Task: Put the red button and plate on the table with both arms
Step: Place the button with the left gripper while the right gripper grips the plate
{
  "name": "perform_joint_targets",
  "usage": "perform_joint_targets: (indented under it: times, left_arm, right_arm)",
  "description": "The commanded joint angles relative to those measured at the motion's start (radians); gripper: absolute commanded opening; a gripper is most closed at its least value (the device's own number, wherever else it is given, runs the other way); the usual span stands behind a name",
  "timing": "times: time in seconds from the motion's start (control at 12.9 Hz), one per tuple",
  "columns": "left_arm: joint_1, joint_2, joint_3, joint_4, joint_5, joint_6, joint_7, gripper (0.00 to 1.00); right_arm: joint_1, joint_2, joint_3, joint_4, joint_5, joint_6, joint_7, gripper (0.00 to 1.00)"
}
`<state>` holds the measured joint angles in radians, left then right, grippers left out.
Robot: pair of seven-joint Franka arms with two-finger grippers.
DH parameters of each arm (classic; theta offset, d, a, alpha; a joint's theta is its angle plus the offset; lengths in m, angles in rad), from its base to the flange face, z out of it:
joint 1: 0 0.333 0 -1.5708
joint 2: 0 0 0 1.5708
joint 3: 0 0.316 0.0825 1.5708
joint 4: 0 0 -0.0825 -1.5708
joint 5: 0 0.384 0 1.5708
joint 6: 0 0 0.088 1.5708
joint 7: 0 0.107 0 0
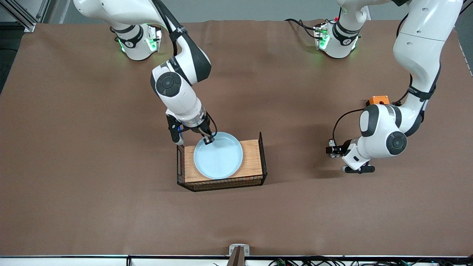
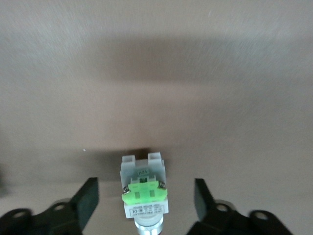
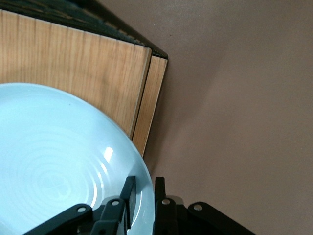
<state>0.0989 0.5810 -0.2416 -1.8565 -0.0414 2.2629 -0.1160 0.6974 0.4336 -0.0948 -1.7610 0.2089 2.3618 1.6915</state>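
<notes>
Plainly, the red button (image 2: 144, 192) shows a bright-green middle.

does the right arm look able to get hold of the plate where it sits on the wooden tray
Probably yes. The right gripper already straddles the rim of the plate, one finger inside and one outside, and nothing else lies on the wooden tray. Its wire ends stand clear of that rim.
</notes>
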Motion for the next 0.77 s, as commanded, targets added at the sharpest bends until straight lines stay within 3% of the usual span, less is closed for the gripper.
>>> perform_joint_targets:
  times: [0.0,0.23,0.46,0.7]
  left_arm:
    - [0.001,-0.065,-0.002,0.046,0.020,-0.109,-0.040,1.00]
    - [0.002,-0.165,-0.021,0.059,0.020,-0.151,-0.143,1.00]
    - [0.002,-0.256,-0.025,0.068,0.020,-0.239,-0.143,1.00]
    - [0.001,-0.297,-0.056,0.202,0.023,-0.429,-0.132,1.00]
  right_arm:
    - [0.005,0.028,-0.006,0.011,-0.022,-0.007,0.013,0.15]
    - [0.001,0.027,-0.006,0.014,-0.022,-0.007,0.013,0.05]
    - [-0.006,0.027,-0.006,0.020,-0.022,-0.007,0.011,0.03]
    - [-0.009,0.027,-0.008,0.032,-0.022,-0.007,0.010,0.00]
